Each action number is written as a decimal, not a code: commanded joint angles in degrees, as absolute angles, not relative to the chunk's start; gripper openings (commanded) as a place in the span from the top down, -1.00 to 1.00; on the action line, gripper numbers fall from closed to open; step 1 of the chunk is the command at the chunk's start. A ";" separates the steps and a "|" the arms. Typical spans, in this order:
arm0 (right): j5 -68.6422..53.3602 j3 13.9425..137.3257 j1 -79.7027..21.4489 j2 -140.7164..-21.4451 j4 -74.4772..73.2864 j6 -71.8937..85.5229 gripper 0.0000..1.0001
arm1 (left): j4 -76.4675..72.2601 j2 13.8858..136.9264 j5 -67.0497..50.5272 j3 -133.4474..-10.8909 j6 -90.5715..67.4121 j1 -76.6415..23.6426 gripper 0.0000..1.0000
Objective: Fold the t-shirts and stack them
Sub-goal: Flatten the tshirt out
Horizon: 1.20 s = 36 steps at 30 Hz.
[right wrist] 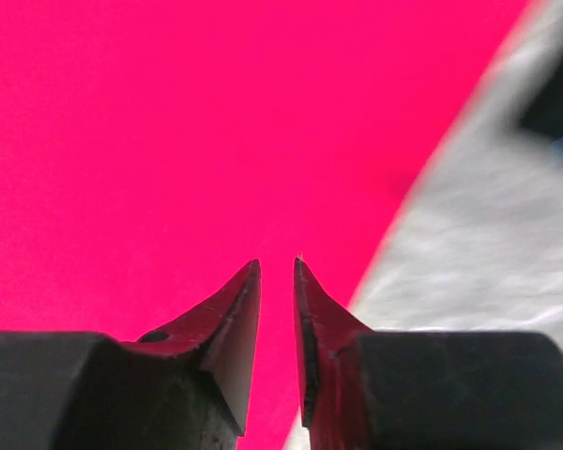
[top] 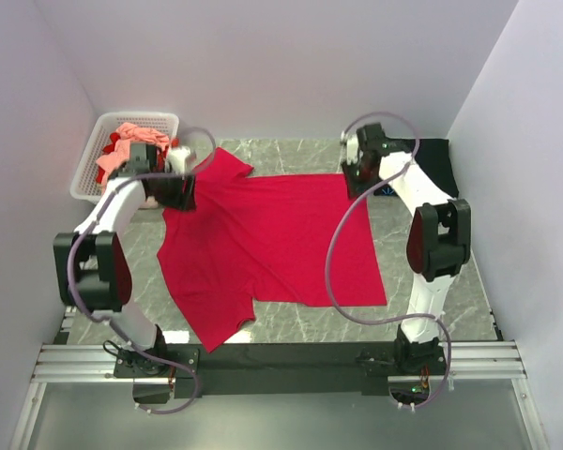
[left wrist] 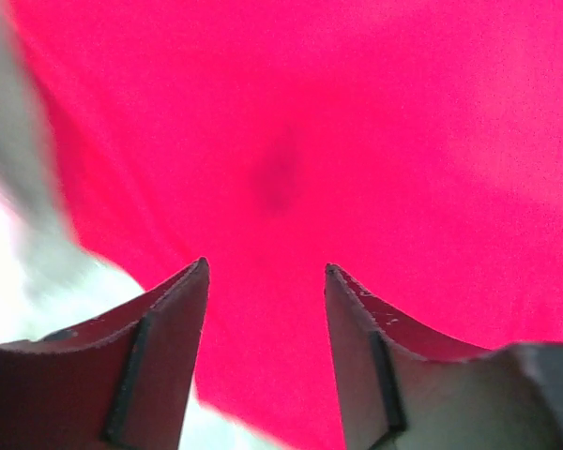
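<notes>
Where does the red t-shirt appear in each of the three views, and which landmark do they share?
Top external: red t-shirt spread flat mid-table.
Left wrist: red t-shirt fills all but the left margin.
Right wrist: red t-shirt fills left and centre.
Shared landmark: grey marble table, bare beside the shirt's edge in every view.

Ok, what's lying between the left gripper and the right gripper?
The crimson t-shirt, spread flat on the table, fills the stretch between the left gripper and the right gripper; the top view shows it.
</notes>
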State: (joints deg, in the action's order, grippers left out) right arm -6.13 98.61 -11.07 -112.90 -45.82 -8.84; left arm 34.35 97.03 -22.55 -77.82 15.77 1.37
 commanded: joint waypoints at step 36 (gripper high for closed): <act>-6.60 56.71 -14.41 -80.26 -44.57 -30.31 0.19 | 55.56 65.31 -27.42 -44.31 54.67 4.75 -0.22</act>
State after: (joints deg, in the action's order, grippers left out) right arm -7.57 61.65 -14.11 -84.42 -45.67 -23.99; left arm 52.42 66.70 -23.57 -47.68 48.93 4.49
